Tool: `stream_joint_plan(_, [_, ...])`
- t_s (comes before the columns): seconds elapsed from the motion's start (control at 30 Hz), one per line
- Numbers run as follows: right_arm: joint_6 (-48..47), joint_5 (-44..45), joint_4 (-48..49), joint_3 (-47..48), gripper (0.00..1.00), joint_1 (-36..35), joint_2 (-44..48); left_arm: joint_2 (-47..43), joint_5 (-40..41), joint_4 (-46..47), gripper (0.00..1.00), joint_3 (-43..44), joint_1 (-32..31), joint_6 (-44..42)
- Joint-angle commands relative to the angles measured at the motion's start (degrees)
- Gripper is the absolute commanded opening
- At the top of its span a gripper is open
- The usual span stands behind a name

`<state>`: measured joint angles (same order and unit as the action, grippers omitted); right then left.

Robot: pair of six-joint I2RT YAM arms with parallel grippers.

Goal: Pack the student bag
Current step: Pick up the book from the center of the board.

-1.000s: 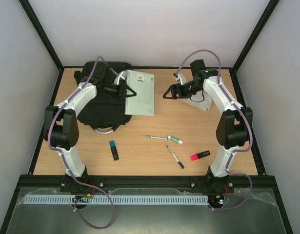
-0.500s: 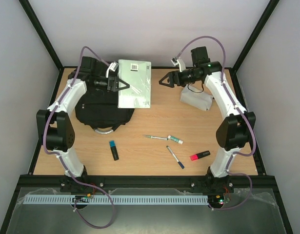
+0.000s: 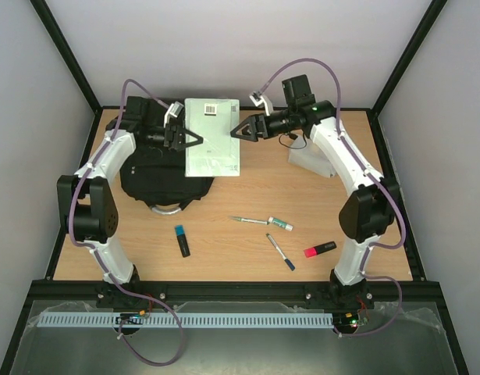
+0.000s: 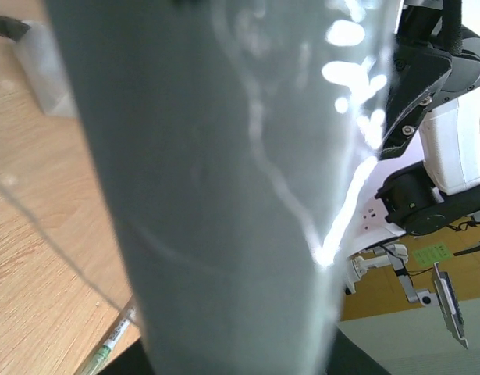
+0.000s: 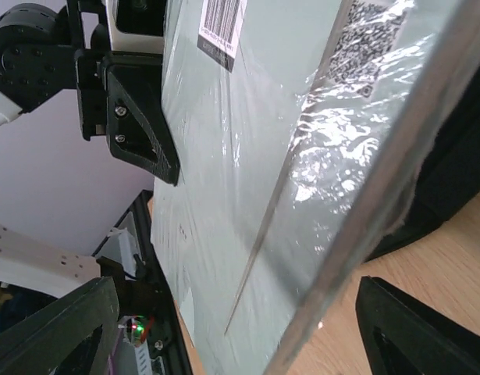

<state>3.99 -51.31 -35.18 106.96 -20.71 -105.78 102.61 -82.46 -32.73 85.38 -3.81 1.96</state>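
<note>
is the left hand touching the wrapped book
Touching. Right wrist view shows the left hand's black finger flat against the wrapped book's cover, clamping its edge.

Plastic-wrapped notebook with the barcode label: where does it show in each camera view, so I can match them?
Top external: notebook at upper centre, overlapping the right edge of the student bag.
Left wrist: a blurred grey band filling the middle.
Right wrist: slanted across the centre and right.
Shared landmark: the open right gripper at the notebook's edge, seen upper right in the left wrist view and low in its own.
</note>
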Motion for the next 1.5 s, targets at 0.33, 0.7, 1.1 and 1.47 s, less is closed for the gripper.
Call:
stream_joint_plan(0.33, [8.9, -4.1, 6.6, -7.0, 0.85, -1.9, -2.2, -4.1, -12.4, 1.4, 0.02, 0.3, 0.4, 1.0])
stream_joint_plan(0.7, [9.8, -21.2, 10.9, -10.2, 0.75, -3.0, -3.0, -4.2, -12.4, 1.2, 0.02, -1.8, 0.4, 0.7])
stream_joint_plan(1.1, [13.8, -23.8, 14.9, -10.1, 0.59, -3.5, -0.3, -3.8, -9.7, 3.4, 0.28, -4.8, 0.3, 2.9])
stream_joint_plan(1.47, [14.1, -19.5, 14.3, -10.6, 0.34, -3.5, 1.0, -4.0, -5.5, 8.9, 0.36, -7.5, 0.1, 9.3])
